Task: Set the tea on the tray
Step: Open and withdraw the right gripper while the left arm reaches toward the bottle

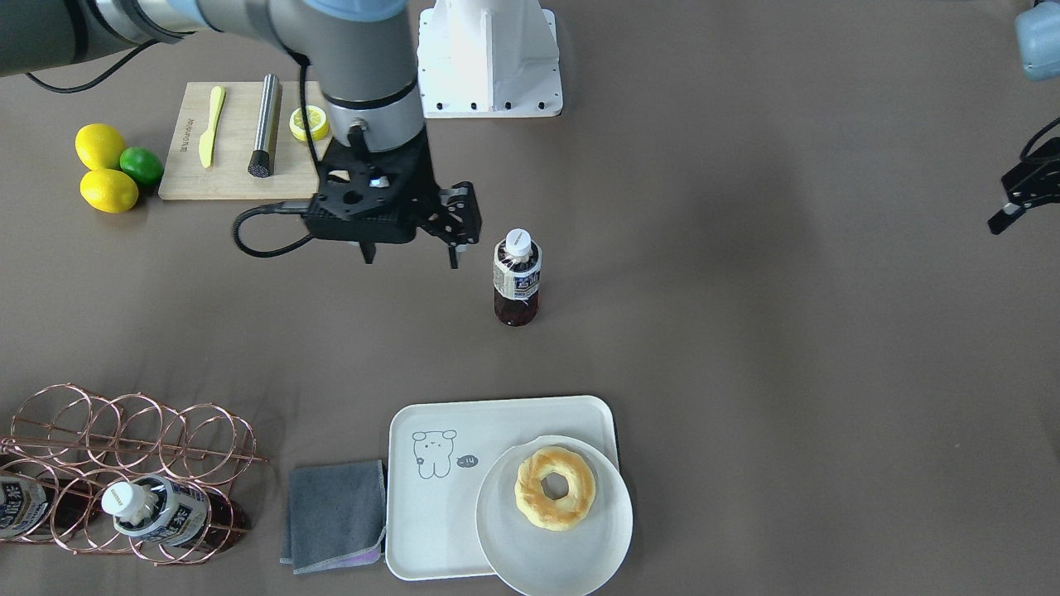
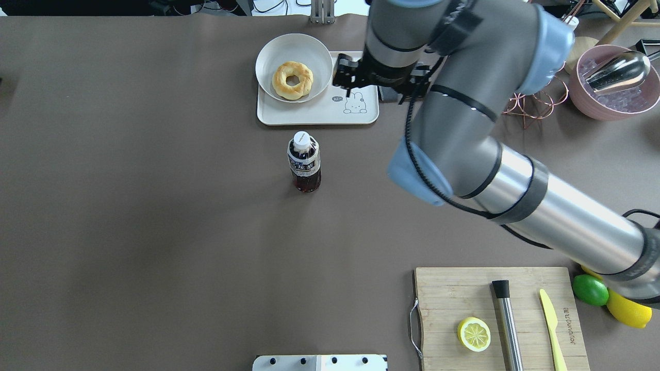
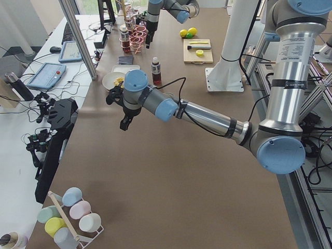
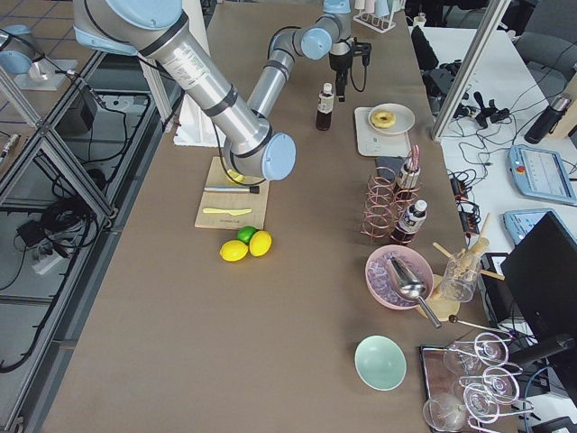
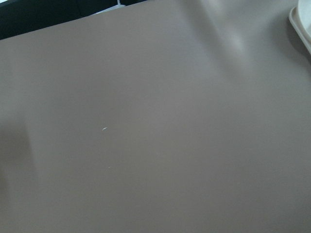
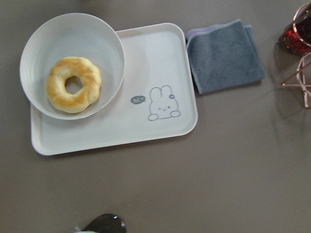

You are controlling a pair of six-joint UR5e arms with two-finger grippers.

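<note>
A tea bottle (image 1: 517,281) stands upright on the brown table (image 1: 745,331), its white cap on, near the middle and well short of the off-white tray (image 1: 439,530) that lies at the table's far edge from the robot. The right gripper (image 1: 411,252) hangs in the air close to the bottle without touching it, its two fingers spread apart and holding nothing; its wrist camera looks straight down on the tray, with the bottle only just showing at the bottom edge. On the tray, a round white plate (image 1: 530,563) carries a glazed doughnut (image 1: 530,488) and overhangs the rim at one corner, while the half bearing the small drawn animal lies bare. A folded grey cloth (image 1: 335,513) lies just beside the tray, and beyond it a copper wire rack (image 1: 132,454) holds more bottles (image 1: 157,513) of the same tea on their sides. Near the robot's base, a wooden cutting board (image 1: 236,165) has two lemons (image 1: 99,145) and a lime (image 1: 142,165) next to it. The left gripper (image 1: 1023,194) hovers far off over bare table, well apart from bottle and tray; its jaws are wide apart.
</note>
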